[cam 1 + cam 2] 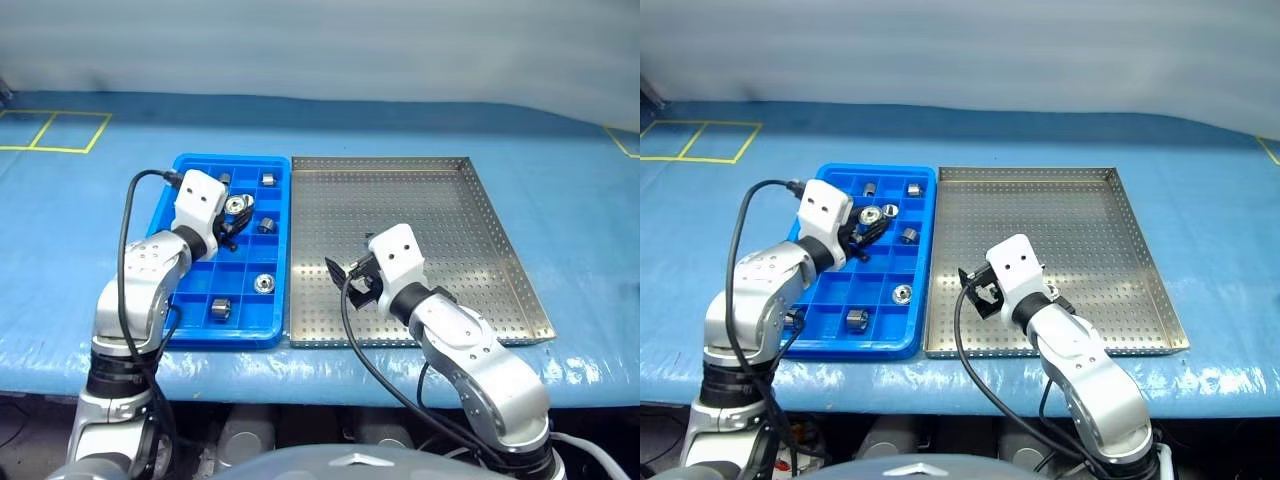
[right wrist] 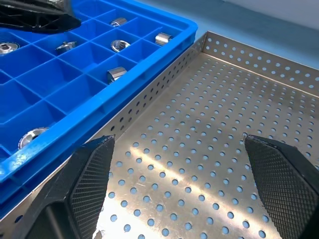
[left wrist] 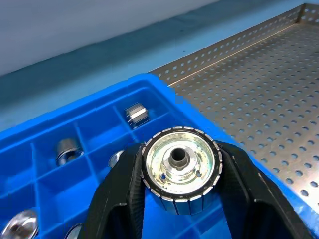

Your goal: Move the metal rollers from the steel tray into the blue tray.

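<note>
Rollers (image 1: pixel 264 283) in blue tray (image 1: pixel 180 335) on blue-covered table (image 1: pixel 560 200); left gripper (image 3: pixel 180 169) pinching one, right gripper (image 2: pixel 189 164) spread.

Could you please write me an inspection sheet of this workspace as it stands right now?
Surface: blue table cover with yellow tape lines at the far left.
Job's things: steel tray has no rollers on its visible floor; blue tray beside it holds several metal rollers in separate compartments.
Clutter: nothing seen.
Grippers: left gripper is shut on a roller above the blue tray; right gripper is open over the steel tray, holding nothing.
Cables: a black cable loops along each arm.
Surroundings: pale wall behind the table.
</note>
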You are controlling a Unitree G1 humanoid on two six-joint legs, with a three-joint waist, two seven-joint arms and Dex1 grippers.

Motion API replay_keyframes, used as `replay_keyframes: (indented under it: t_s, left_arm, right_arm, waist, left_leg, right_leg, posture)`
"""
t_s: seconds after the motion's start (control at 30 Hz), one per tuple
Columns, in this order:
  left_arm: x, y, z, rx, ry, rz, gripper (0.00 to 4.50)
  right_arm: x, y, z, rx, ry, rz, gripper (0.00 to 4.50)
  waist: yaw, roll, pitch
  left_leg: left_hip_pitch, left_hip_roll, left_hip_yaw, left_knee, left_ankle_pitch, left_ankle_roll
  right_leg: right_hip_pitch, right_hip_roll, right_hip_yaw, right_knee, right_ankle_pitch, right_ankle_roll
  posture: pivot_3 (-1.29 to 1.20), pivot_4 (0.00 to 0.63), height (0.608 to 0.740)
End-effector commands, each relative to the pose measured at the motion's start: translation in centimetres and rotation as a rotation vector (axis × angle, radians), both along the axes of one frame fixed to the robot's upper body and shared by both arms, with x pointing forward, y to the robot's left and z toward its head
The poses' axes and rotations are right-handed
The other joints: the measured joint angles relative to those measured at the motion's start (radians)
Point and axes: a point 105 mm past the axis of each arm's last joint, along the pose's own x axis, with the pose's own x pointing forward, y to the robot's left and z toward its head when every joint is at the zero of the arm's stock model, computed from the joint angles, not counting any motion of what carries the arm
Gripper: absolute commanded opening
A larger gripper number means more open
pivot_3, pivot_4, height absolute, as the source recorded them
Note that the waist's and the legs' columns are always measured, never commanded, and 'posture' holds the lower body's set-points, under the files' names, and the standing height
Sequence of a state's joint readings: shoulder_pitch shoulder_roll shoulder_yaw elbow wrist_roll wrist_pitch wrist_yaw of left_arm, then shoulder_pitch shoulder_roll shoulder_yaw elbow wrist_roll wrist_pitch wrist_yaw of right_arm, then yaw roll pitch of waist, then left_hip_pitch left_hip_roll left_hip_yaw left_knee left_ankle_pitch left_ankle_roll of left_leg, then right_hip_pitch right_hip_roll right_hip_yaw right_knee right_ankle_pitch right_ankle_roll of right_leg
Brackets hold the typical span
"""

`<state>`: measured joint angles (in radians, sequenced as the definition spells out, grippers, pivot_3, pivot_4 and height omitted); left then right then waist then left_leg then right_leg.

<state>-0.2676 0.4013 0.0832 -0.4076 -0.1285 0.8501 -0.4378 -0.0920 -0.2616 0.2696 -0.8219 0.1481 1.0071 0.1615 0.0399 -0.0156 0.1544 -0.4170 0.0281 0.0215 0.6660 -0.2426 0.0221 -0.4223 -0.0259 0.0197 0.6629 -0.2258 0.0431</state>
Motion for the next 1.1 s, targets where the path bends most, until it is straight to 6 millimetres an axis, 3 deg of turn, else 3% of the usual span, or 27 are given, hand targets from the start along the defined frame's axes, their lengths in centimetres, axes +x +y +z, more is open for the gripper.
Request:
replay_keyframes:
  t_s: [0.03,0.33,0.47,0.83,0.97,1.1]
  left_arm:
    - [-1.0,1.3,0.8,0.027,-0.038,0.06,1.75]
    - [-3.1,2.7,-1.4,0.031,0.066,0.143,1.75]
    - [-3.8,3.0,-2.3,0.042,0.117,0.172,1.75]
    - [-4.6,2.4,-4.2,0.028,0.23,0.131,1.75]
    - [-4.5,2.2,-4.1,0.018,0.24,0.113,3.06]
    - [-3.6,2.0,-2.3,-0.011,0.17,0.091,4.4]
  right_arm:
    - [-0.1,0.7,0.9,0.021,-0.037,0.047,4.38]
    - [-0.3,2.4,1.2,0.035,-0.052,0.172,4.38]
    - [-2.0,4.2,1.6,0.087,-0.049,0.336,4.38]
    - [-2.1,4.2,1.1,0.076,-0.042,0.336,4.38]
    - [-2.0,3.9,1.0,0.072,-0.041,0.312,4.38]
    - [-2.1,3.2,1.2,0.076,-0.05,0.276,4.38]
  waist:
    - [0.005,0.0,0.0]
    - [0.029,0.0,0.0]
    - [0.04,0.0,0.0]
    - [0.053,0.0,0.0]
    - [0.054,0.0,0.0]
    - [0.059,0.0,0.0]
  left_leg:
    - [0.0,0.0,0.0,0.0,0.0,0.0]
    - [0.004,0.0,-0.003,0.0,0.0,0.0]
    - [0.004,0.001,-0.004,-0.001,0.0,0.0]
    - [0.005,0.002,-0.005,-0.001,0.0,0.0]
    - [0.005,0.002,-0.005,-0.001,0.0,0.0]
    - [0.004,0.001,-0.006,-0.001,0.0,0.0]
  right_leg:
    - [0.0,0.0,0.0,0.0,0.0,0.0]
    - [0.006,0.0,-0.004,-0.002,-0.003,0.0]
    - [0.006,-0.001,-0.004,-0.002,-0.003,0.0]
    - [0.007,-0.002,-0.006,-0.002,-0.006,-0.005]
    - [0.007,-0.002,-0.006,-0.002,-0.007,-0.006]
    - [0.008,-0.003,-0.006,-0.003,-0.007,-0.005]
  posture:
    - [0.22,0.15,0.74]
    - [0.27,0.15,0.74]
    - [0.28,0.15,0.74]
    - [0.27,0.15,0.74]
    - [0.25,0.15,0.74]
    - [0.22,0.15,0.74]
